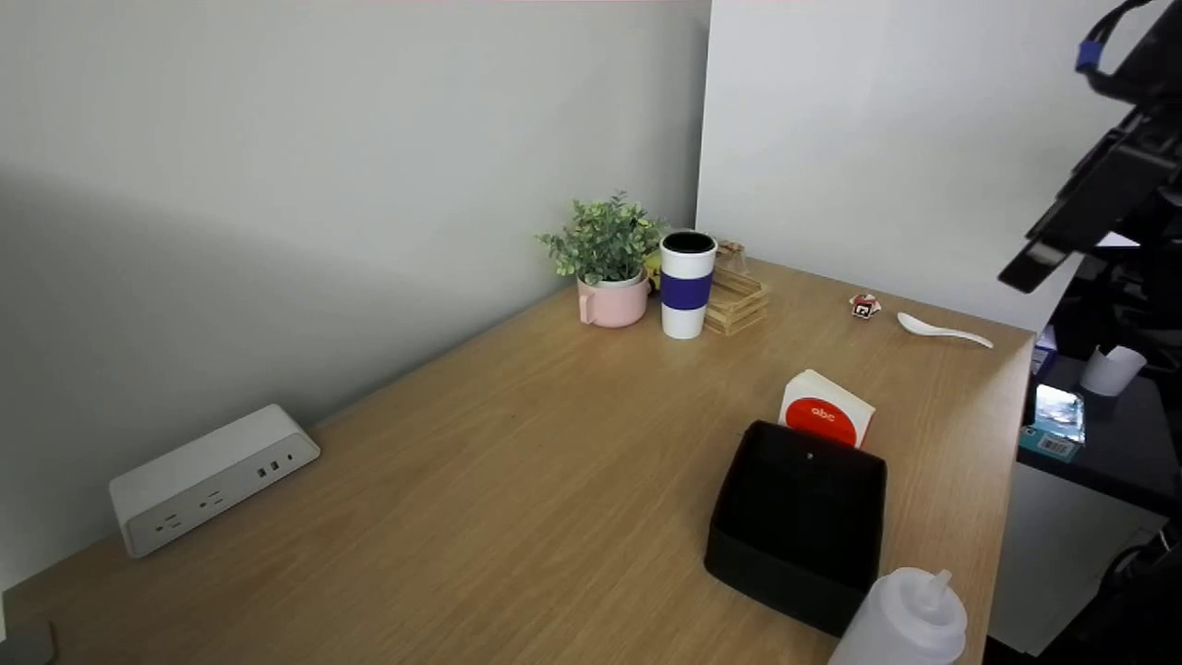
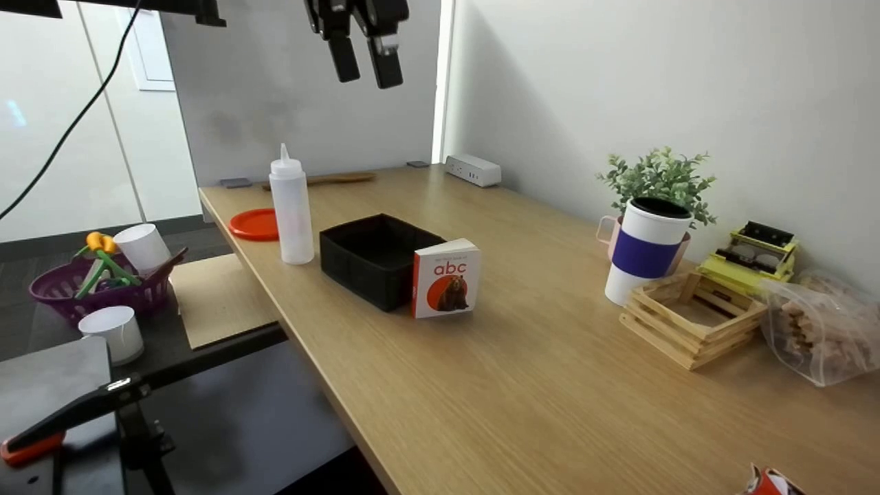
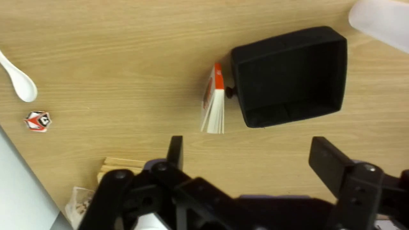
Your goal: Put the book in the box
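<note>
Spread and empty, the end effector (image 3: 247, 142) could topple the standing book (image 3: 216, 99) if the box (image 3: 287, 44), its wrist-view three-o'clock neighbor, crowds the grasp.

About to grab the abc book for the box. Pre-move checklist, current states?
1. Gripper open: ok, jaws apart, nothing held.
2. abc book standing: ok, upright beside the black box.
3. Gripper down around book: not ok, it hangs well above.
4. Jaw room between book and box: likely not ok, narrow, with a dark knob there.
5. Book free of knob: cannot tell.
6. Squeeze bottle outside box: ok, stands beside it.
</note>
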You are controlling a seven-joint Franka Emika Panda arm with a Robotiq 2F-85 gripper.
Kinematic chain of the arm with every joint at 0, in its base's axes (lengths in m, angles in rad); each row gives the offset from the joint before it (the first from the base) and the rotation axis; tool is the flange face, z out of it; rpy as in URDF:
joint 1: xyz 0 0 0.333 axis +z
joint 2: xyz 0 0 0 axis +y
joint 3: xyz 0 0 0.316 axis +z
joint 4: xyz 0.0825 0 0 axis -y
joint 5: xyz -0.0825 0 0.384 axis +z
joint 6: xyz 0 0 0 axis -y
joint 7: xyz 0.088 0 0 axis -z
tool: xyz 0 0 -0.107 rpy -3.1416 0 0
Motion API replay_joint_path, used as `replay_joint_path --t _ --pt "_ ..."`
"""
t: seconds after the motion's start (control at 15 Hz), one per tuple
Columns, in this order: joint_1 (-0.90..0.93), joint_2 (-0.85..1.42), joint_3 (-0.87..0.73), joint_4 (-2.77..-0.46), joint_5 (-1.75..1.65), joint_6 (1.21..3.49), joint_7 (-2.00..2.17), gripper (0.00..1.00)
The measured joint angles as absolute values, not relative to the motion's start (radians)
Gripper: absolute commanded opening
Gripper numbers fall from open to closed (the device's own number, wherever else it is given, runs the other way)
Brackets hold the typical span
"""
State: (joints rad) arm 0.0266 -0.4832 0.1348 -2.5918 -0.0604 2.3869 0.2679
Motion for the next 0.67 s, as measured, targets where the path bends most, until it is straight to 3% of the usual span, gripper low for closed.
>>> replay_joint_path --t 0.2,0.67 --pt "0.038 -0.374 0.146 -2.546 -0.048 2.446 0.285 1.00" --pt "0.036 -0.359 0.134 -2.523 -0.048 2.446 0.280 1.00"
